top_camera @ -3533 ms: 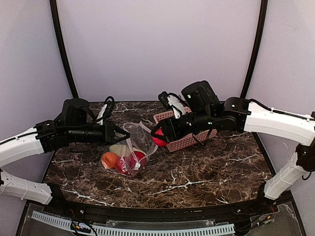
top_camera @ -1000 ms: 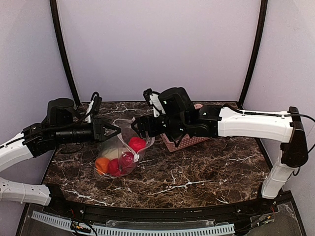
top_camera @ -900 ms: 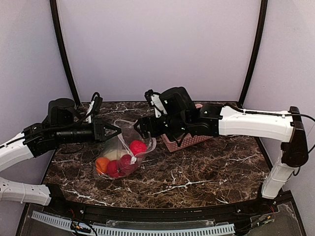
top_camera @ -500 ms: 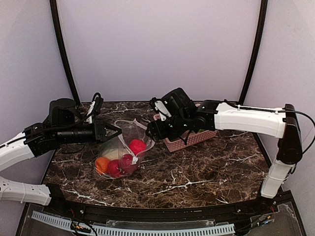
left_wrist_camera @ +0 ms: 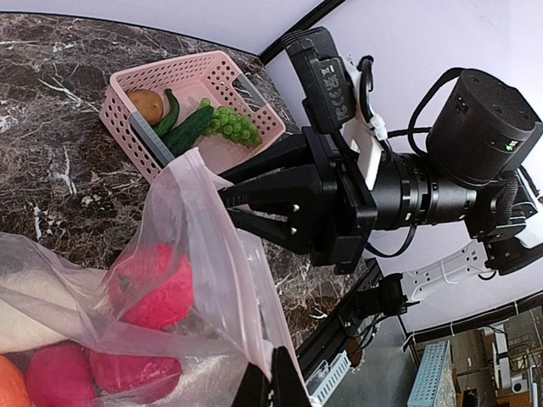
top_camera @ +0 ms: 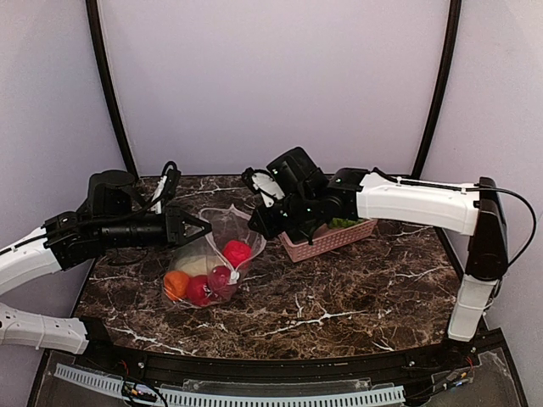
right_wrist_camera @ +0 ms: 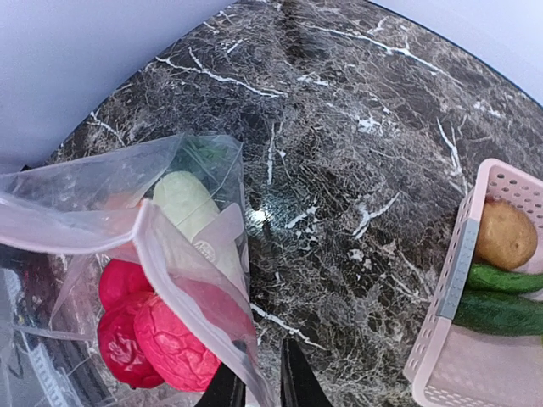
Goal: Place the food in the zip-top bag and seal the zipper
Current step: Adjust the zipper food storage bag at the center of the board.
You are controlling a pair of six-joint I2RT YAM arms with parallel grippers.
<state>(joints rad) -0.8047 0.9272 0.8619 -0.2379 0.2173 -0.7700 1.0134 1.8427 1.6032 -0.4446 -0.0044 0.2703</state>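
Note:
The clear zip-top bag [top_camera: 212, 254] lies on the marble with its mouth held open. Inside it is the food: an orange fruit [top_camera: 176, 284], red tomatoes [top_camera: 237, 253] and a cream-white vegetable [right_wrist_camera: 191, 208]. My left gripper [top_camera: 200, 227] is shut on the bag's left mouth edge, and its fingertips [left_wrist_camera: 288, 383] pinch the film. The pinkish zipper strip [left_wrist_camera: 222, 254] runs up from that pinch. My right gripper [top_camera: 254, 231] is at the bag's right mouth edge. Its jaws [right_wrist_camera: 259, 388] stand narrow, with the bag's lip between them.
A pink slotted basket [top_camera: 333, 239] stands just right of the bag, under the right arm. It holds a potato [right_wrist_camera: 505, 233], cucumbers [right_wrist_camera: 501, 305] and green grapes [left_wrist_camera: 233, 127]. The two grippers face each other closely across the bag.
The right gripper drew back a little to the right from over the bag and closed its wide jaws down onto the bag's right lip. The left gripper and the bag kept still.

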